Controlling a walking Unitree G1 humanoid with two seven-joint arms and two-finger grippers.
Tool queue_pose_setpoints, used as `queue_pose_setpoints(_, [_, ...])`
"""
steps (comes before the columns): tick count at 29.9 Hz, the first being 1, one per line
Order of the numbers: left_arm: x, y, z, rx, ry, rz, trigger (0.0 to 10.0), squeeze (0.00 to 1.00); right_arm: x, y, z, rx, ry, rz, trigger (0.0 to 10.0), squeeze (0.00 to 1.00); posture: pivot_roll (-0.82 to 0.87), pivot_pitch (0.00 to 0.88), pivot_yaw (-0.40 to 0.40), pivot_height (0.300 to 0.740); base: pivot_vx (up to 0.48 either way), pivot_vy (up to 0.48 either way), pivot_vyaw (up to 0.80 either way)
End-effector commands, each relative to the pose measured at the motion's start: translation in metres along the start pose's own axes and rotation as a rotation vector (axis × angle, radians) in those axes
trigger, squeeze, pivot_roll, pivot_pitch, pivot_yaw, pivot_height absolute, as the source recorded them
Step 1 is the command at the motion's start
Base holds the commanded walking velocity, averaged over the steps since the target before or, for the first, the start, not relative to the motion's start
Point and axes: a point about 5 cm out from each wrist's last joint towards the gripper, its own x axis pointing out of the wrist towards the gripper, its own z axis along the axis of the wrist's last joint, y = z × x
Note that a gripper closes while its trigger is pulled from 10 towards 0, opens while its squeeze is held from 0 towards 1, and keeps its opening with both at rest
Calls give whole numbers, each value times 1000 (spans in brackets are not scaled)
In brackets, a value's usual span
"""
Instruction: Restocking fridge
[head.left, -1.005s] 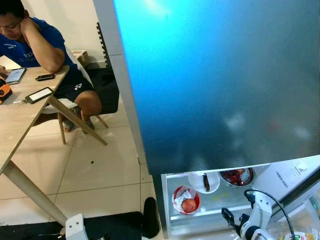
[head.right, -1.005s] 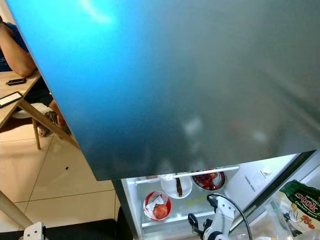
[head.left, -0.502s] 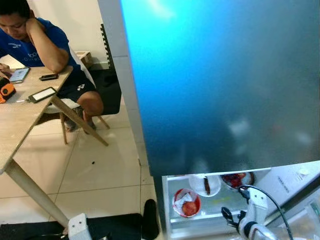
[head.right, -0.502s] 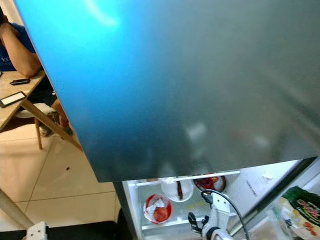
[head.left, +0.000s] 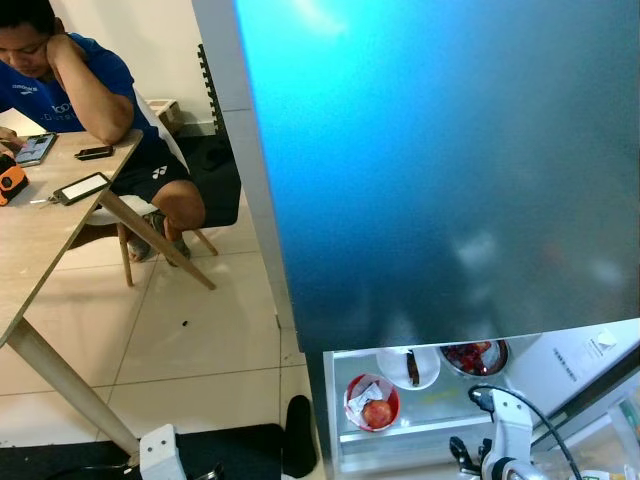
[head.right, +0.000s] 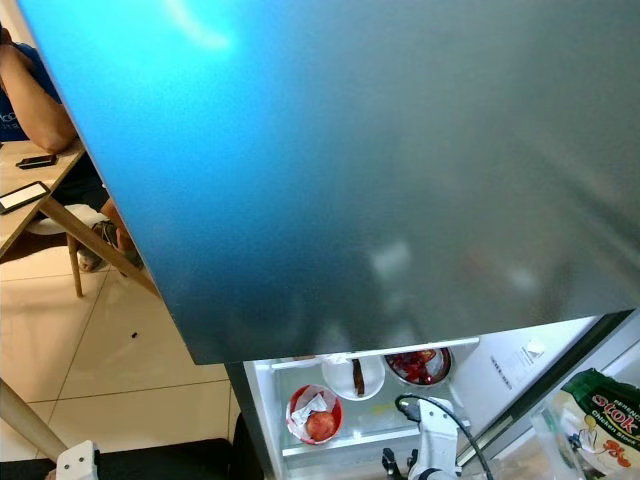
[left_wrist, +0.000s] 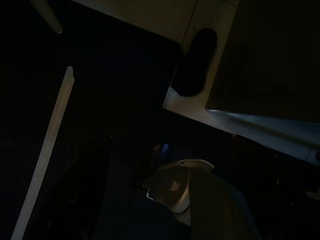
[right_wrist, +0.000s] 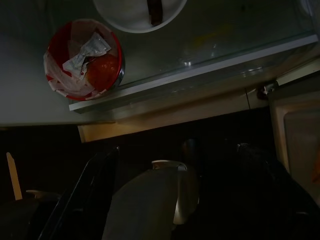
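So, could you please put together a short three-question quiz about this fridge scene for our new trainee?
1. True or false: the red bowl on the glass shelf holds a round red fruit.
2. Multiple choice: the white bowl stands A) on the wooden table, B) between the red bowl and the metal bowl, C) on the floor.
3. Fill in: the person seated at the wooden table wears a ____ shirt.

Key: 1 true; 2 B; 3 blue.
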Motion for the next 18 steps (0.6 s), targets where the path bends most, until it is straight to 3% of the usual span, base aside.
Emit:
queue_pose_setpoints(1, [-1, 1, -6, 13, 28, -2, 10000, 0, 0, 0, -5, -7, 16, -9, 10000, 0, -36, 0, 21, 740, 0, 0, 0])
queue_pose_setpoints(18, [-2, 5, -7, -9, 41, 13, 10000, 0, -1, -2, -12, -28, 43, -26, 10000, 0, -27, 0, 15, 740, 0, 0, 0])
